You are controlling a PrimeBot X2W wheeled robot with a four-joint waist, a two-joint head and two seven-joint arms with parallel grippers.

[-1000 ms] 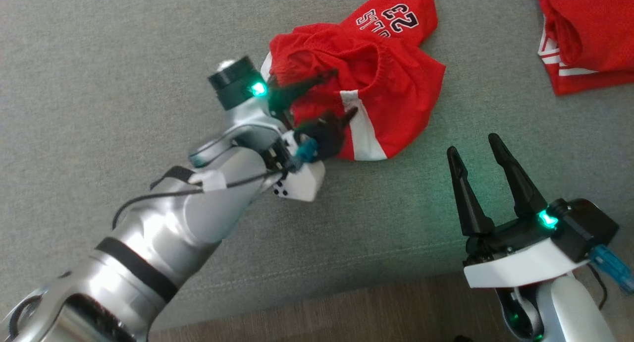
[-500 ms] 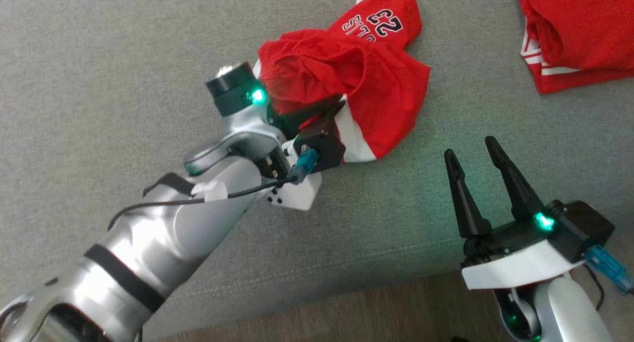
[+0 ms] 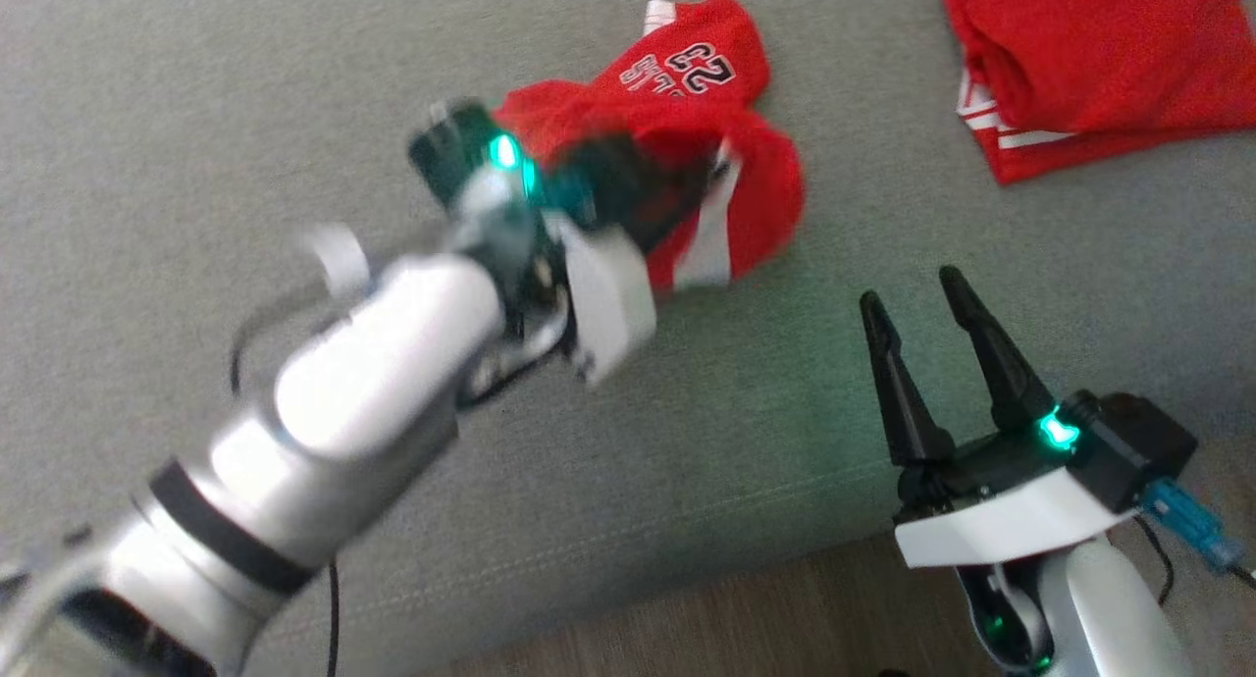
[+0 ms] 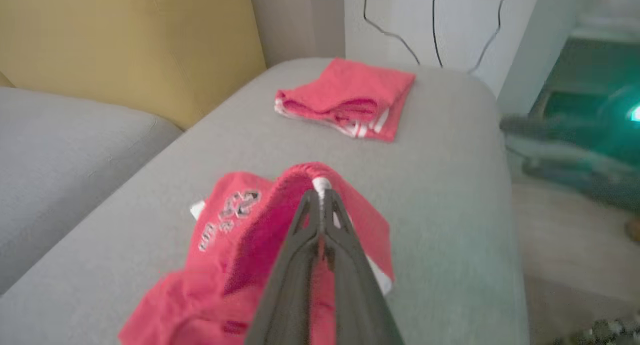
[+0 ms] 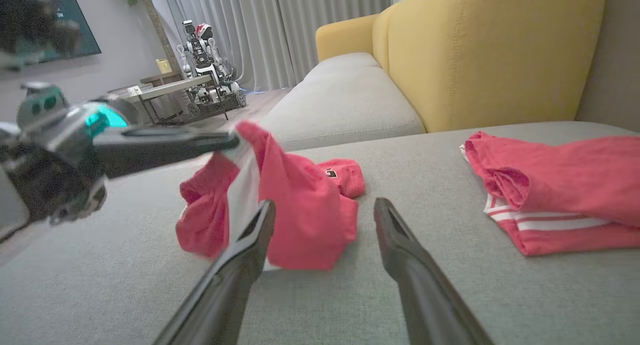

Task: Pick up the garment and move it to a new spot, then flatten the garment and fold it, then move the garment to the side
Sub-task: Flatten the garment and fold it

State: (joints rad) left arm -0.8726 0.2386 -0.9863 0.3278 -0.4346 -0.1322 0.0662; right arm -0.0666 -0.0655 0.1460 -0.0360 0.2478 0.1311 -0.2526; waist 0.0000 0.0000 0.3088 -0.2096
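The garment is a crumpled pair of red shorts with white side stripes and a "23" print, lying on a grey sofa cushion. My left gripper is shut on a fold of the garment near its white stripe and holds that edge raised off the cushion. In the left wrist view the two fingers meet on the white stripe at the garment's edge. The right wrist view shows the garment hanging from the left gripper. My right gripper stands open to the lower right, apart from the cloth; it is empty.
A second red garment with white stripes lies folded at the far right of the cushion. A yellow sofa back rises behind. The cushion's front edge and the wooden floor run along the bottom.
My left gripper has closed on the garment's edge and lifted it, pulling the cloth up and bunching it. The head camera has shifted. The right gripper stays open and still.
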